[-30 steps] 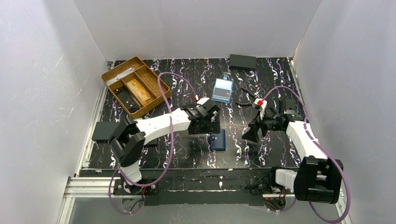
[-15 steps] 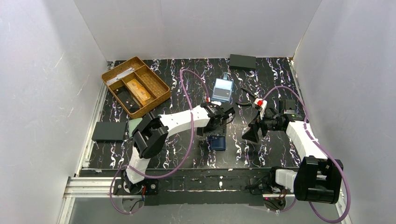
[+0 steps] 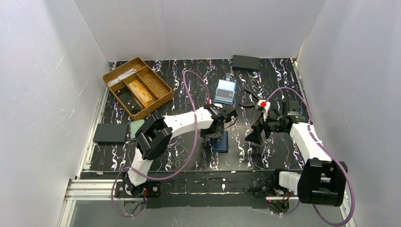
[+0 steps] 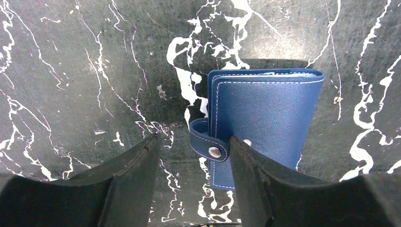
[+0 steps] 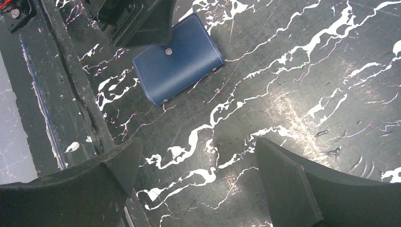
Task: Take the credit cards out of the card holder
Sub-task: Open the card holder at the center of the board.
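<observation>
straddling the snap tab [image 4: 209, 144] of the card holder [image 4: 265, 118] with the left gripper [image 4: 194, 151], fingers partly closed and closing.
lying shut and flat on the table [image 3: 265, 156], at 6 o'clock from the light blue case [image 3: 225, 91]; at 3 o'clock of it, right gripper [image 3: 255, 135] released wide, well apart.

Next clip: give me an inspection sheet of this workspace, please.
Surface: black marbled table, white veins.
Job's things: blue card holder folded shut, lying flat; its snap tab sits between the left claw's fingers; no cards showing.
Clutter: wooden tray, light blue case, black box, black plate, green pouch.
Claws: left claw closing over the holder; right claw open, holding nothing.
Cables: purple cables loop along both arms.
Surroundings: white walls.
</observation>
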You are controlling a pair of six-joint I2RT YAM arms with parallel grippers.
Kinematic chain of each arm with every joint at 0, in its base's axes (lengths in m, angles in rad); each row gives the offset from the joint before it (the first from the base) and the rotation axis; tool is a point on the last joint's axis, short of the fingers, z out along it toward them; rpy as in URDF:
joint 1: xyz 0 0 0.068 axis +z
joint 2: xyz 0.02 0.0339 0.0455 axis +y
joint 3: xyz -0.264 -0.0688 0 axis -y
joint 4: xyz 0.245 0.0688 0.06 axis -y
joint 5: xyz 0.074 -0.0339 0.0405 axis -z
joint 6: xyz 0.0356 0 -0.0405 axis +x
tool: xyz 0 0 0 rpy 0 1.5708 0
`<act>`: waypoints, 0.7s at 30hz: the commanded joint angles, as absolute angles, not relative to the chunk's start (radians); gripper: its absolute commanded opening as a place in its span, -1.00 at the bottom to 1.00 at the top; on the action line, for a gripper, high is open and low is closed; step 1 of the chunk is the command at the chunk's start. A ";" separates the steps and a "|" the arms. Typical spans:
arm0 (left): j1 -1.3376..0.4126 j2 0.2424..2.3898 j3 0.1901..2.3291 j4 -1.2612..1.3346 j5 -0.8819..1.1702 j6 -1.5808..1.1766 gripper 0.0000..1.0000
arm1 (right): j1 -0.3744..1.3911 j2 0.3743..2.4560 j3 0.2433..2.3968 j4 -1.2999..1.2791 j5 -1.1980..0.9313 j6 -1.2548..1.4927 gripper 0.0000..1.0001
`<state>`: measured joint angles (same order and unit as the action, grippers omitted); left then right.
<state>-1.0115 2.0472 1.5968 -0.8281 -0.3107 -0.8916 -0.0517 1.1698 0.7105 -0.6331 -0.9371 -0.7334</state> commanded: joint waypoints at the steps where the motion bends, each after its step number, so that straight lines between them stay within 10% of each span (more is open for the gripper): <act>1: -1.014 2.011 1.564 -0.865 -0.375 -0.907 -0.04 | -0.051 1.166 0.747 -0.638 -0.940 -0.742 0.97; 21: -0.905 1.843 1.265 -0.578 -0.156 -0.893 -0.79 | -0.051 1.164 0.747 -0.642 -0.942 -0.746 0.97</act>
<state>-0.9436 1.9305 1.3386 -0.6661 -0.2286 -0.8993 -0.0517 1.1698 0.7105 -0.6331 -0.9371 -0.7337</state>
